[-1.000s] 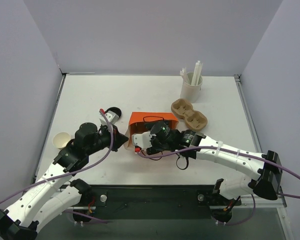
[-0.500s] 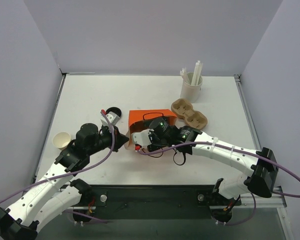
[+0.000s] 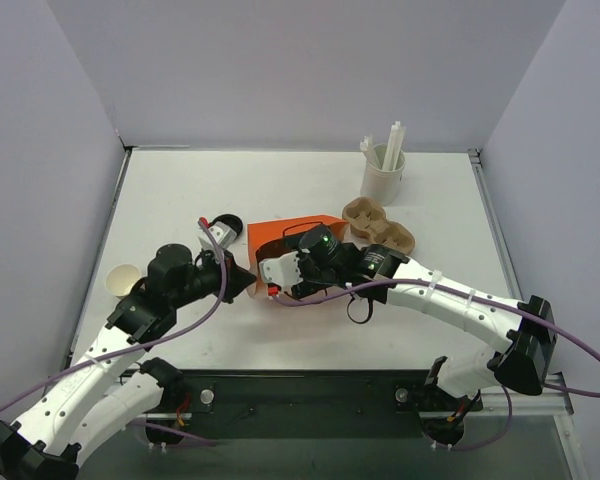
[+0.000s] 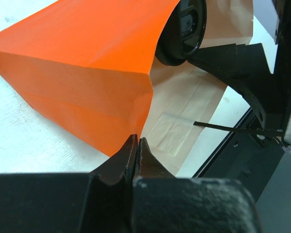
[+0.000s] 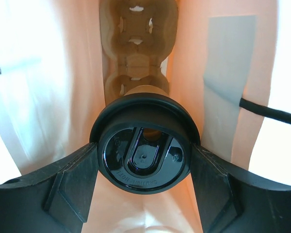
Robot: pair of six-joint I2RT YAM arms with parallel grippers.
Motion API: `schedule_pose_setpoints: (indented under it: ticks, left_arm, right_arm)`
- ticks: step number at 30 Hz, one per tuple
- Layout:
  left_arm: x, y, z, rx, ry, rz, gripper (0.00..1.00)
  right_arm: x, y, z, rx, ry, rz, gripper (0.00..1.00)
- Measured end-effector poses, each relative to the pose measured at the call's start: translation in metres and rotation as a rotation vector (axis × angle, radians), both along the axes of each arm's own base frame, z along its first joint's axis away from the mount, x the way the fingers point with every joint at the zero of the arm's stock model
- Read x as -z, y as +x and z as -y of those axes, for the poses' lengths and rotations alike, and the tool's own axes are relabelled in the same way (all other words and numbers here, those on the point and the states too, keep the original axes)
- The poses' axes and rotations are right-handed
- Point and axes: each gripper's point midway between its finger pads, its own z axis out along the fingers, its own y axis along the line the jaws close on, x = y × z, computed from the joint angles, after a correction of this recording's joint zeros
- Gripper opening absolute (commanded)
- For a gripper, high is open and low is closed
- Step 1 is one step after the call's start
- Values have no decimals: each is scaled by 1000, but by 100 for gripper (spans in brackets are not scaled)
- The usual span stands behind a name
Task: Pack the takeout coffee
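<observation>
Grips takeout coffee [image 5: 144, 124] in right gripper [image 5: 143, 159]; fingers [image 5: 72, 187] spread wide, one pad on each side of the black lid rim, both touching; lid facing the wrist camera, cup body pointing away from it. Sits inside the orange bag [image 4: 82, 58], below its mouth, paper walls on both sides in the wrist view; lines up over the near pocket of a pulp carrier [image 5: 138, 48] deeper in the bag; cannot tell whether the cup base touches it. Pinches the bag's mouth edge with left gripper [image 4: 137, 144]; fingertips pressed together right at a folded corner of the paper, no visible gap. Leaves little room sideways: bag wall just beside each right finger, slightly more on the side with the grey tape patch [image 5: 230, 53]; black cord handle [image 5: 269, 114] crossing that wall near the finger. Looks tilted toward the left arm in the top view, near the middle of the table [image 3: 180, 190]; second carrier [image 3: 382, 228] touching or just beside the bag's right side, cannot tell which; white cup of stirrers [image 3: 383, 172] further back near the far edge; lidless tan cup [image 3: 123, 280] near the left edge beside the left arm, well apart from the bag; small black-ended item [image 3: 221, 230] just left of the bag, too small to identify.
</observation>
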Motion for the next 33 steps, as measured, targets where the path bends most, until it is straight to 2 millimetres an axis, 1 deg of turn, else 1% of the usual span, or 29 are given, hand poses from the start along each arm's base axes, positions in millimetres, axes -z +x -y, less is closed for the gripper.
schedule_pose_setpoints:
  ticks: [4, 7, 9, 14, 18, 25, 33]
  left_arm:
    - [-6, -2, 0, 30, -13, -14, 0]
    - [-8, -6, 0, 63, -25, -29, 0]
    - [-8, -10, 2, 95, -36, -43, 0]
    - [-10, -23, 8, 183, -61, -63, 0]
    - [-10, -31, 12, 228, -73, -80, 0]
    - [-11, -35, 14, 257, -81, -83, 0]
    - [-9, -38, 14, 272, -71, -80, 0]
  right_arm:
    - [3, -5, 2, -20, -24, -21, 43]
    - [-3, -9, 1, -34, -29, -30, 43]
    - [-7, -13, -2, -48, -22, -32, 43]
    - [-5, -19, -4, -69, -24, -43, 43]
    - [-5, -16, -9, -75, -18, -33, 43]
    - [2, -10, -14, -101, -54, -16, 43]
    - [-6, -5, -17, -117, -54, 16, 42]
